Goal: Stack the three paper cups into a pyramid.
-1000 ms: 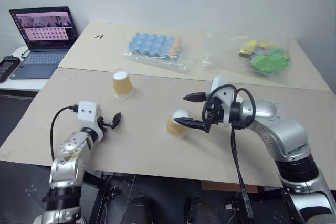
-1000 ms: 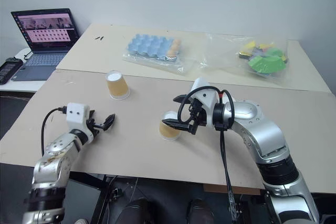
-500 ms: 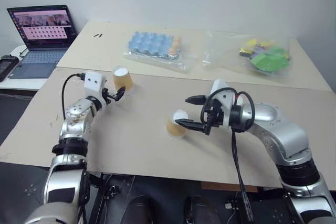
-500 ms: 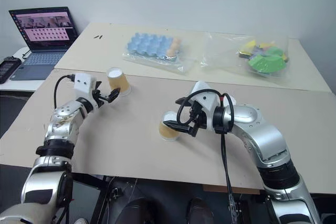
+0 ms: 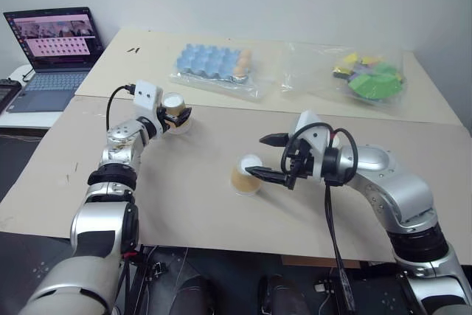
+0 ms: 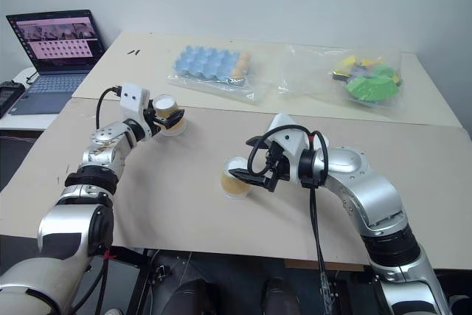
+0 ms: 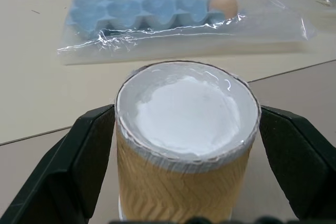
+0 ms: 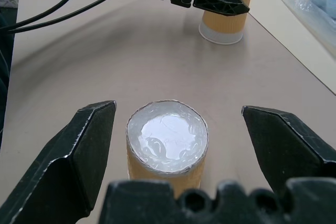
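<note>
I noted two paper cups on the front table (image 5: 184, 204), both upside down with the white bottoms facing up. The first cup (image 5: 175, 112) stood toward ten o'clock of the table, close to the seam with the rear table (image 5: 295, 101). The left gripper (image 5: 175, 117) reached level toward it, and its two black fingers (image 7: 79, 166) stood wide apart, one on each side of the cup. In the left wrist view I saw a narrow gap between each finger and the ribbed wall, so I recorded the cup as bracketed, not gripped, and resting on the table.

The second cup (image 5: 245, 175) stood near the middle of the front table, at about four o'clock from the first and well apart from it. The right gripper (image 5: 267, 156) pointed at it from the three o'clock side, its fingers spread fully. In the right wrist view that cup (image 8: 167, 148) sat between the two fingers with clear table showing on either side; neither finger touched it. I logged nothing held by either gripper.

On the rear table I observed a blue egg tray in clear plastic (image 5: 214, 64) at twelve o'clock, a bag of coloured pieces (image 5: 369, 79) at two o'clock, and an open laptop (image 5: 51, 49) at ten o'clock on a side surface.
</note>
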